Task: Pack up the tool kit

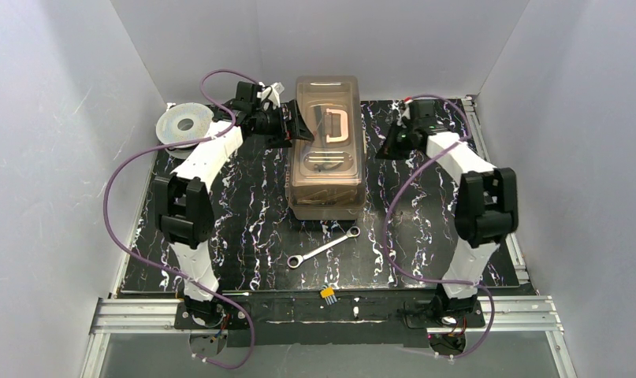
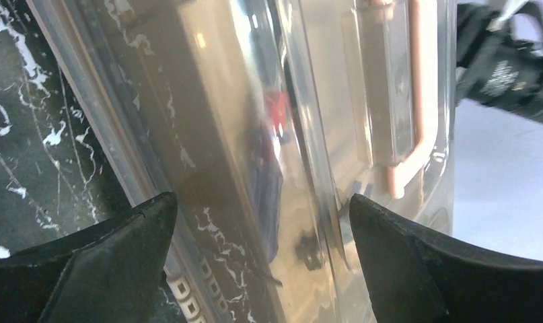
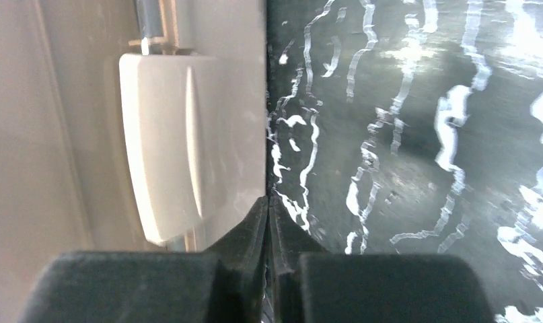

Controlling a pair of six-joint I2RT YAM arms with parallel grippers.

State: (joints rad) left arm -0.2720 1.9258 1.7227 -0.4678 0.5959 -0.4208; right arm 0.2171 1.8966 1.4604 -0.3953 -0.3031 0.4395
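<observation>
The tan-brown toolbox [image 1: 327,169] stands in the middle of the table with its smoky lid down and its beige handle [image 1: 337,126] flat on top. My left gripper [image 1: 301,126] is open against the box's left upper edge; in the left wrist view its fingers [image 2: 120,256] straddle the lid's rim [image 2: 302,134], with the handle [image 2: 416,101] beyond. My right gripper [image 1: 384,148] is shut and empty at the box's right side. In the right wrist view its tips [image 3: 268,202] sit beside a white latch [image 3: 167,141]. A silver wrench [image 1: 324,248] lies on the table in front of the box.
A round grey spool [image 1: 184,124] lies at the back left beside the left arm. A small yellow and blue part [image 1: 328,294] lies at the table's near edge. White walls close in the back and both sides.
</observation>
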